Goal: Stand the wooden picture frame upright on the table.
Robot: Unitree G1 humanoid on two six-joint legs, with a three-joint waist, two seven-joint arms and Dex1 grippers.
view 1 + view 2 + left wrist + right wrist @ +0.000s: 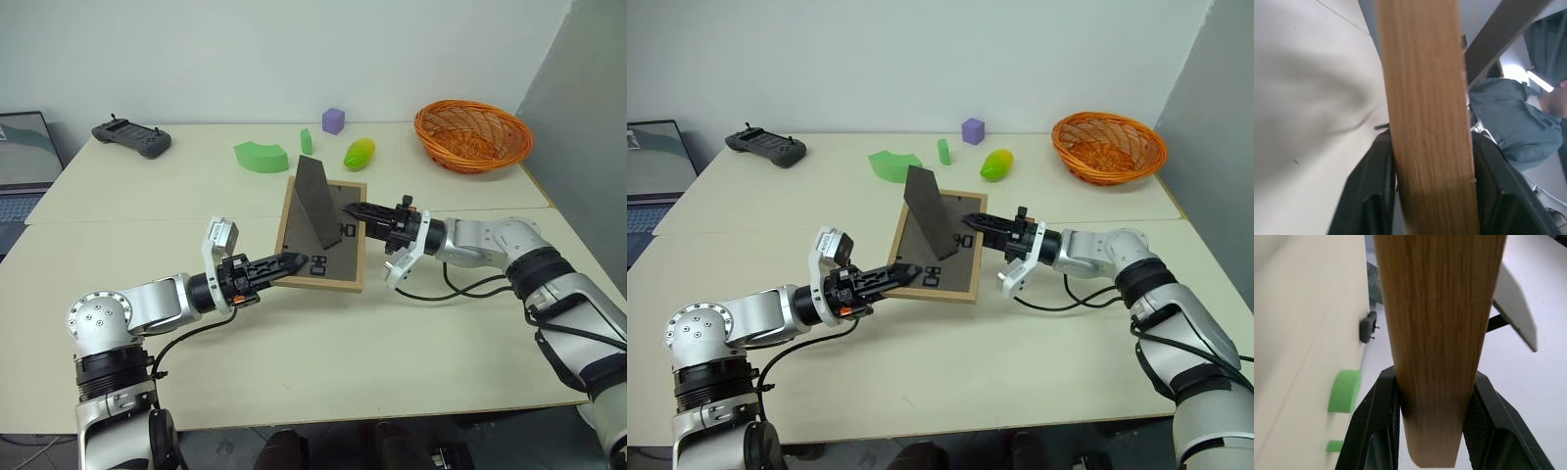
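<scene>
Between both grippers: wooden picture frame edges.

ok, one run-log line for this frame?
wooden picture frame: back up, stand raised | left gripper: shut on frame edge | right gripper: shut on opposite edge | table

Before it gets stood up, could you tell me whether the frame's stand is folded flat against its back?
No, the stand sticks up from the frame, which is held in the air.

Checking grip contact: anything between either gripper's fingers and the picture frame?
No. Both wrist views show the wooden picture frame edge directly between the left gripper and right gripper fingers, nothing between.
</scene>
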